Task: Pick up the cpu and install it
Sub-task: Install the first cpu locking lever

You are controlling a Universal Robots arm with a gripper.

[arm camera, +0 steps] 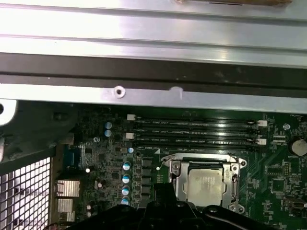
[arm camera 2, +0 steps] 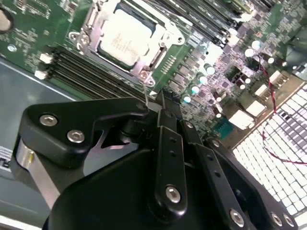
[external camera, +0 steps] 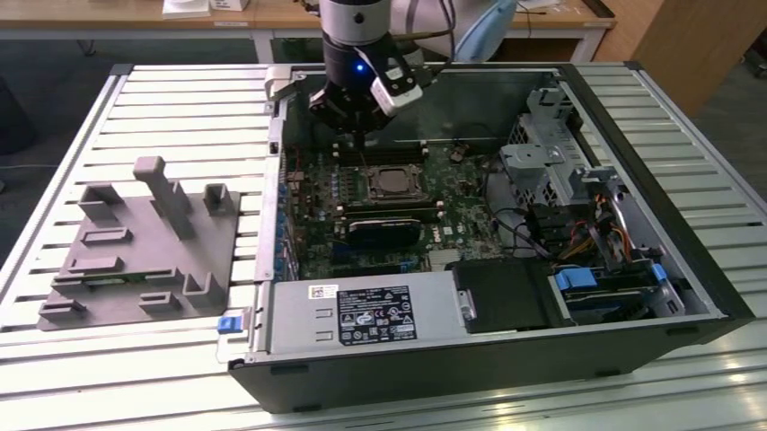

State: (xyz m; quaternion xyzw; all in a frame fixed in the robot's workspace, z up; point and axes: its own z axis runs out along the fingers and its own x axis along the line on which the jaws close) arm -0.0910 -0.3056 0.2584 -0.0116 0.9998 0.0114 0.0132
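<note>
CPU, silver top w/ pale rim, sits flat in socket on motherboard, inside open case; also seen in both wrist views (second wrist view, first wrist view), framed by the socket's metal bracket. Tool hangs above the board, near the case's far wall, just beyond the RAM slots as seen in exterior view; apart from CPU, not touching it. Second wrist view: black finger links of the tool come together at the tips w/ nothing between them, i.e. clenched and empty; a thin wire-like piece runs from the tips toward the socket corner. RAM slots lie beside the socket in both wrist views. Grey tray w/ upright blocks rests on slatted desk at exterior view's left, well apart from the case. Power supply w/ label occupies the case's near edge; drive cage and cables at exterior view's right.
</note>
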